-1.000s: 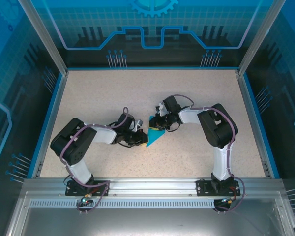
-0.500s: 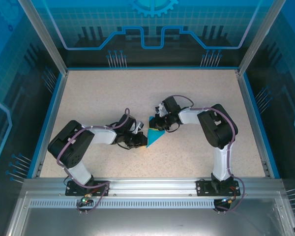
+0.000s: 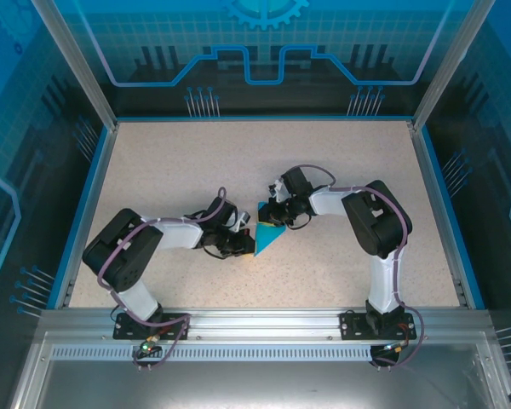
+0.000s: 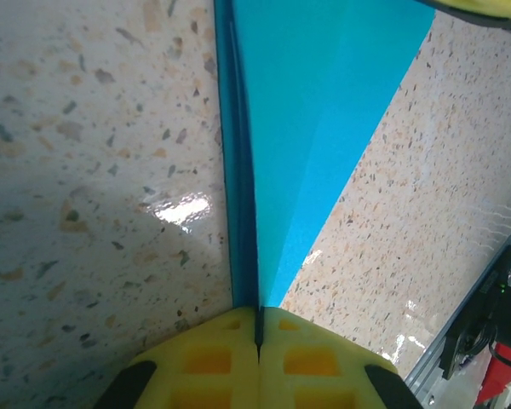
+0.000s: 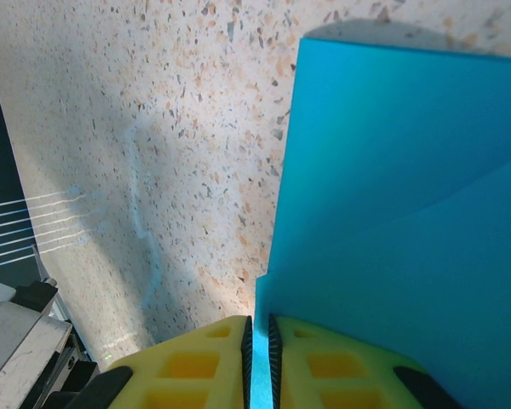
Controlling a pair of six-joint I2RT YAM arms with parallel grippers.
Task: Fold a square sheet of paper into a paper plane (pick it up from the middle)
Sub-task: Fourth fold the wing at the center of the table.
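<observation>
Top external view: the square sheet of paper (image 3: pixel 268 236), folded to a triangle, lies at the middle of the bench (image 3: pixel 349 162). The left pincer (image 4: pixel 258 331) is clamped on its left crease, and the right pincer (image 5: pixel 260 334) is part open at its far edge. Being thin, light and limp, it is best gripped gently at the edges.

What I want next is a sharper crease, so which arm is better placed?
Left, probably. The left gripper is shut on the folded edge of the paper, which runs straight ahead of it; the right gripper presses on a flat part and can anchor.
</observation>
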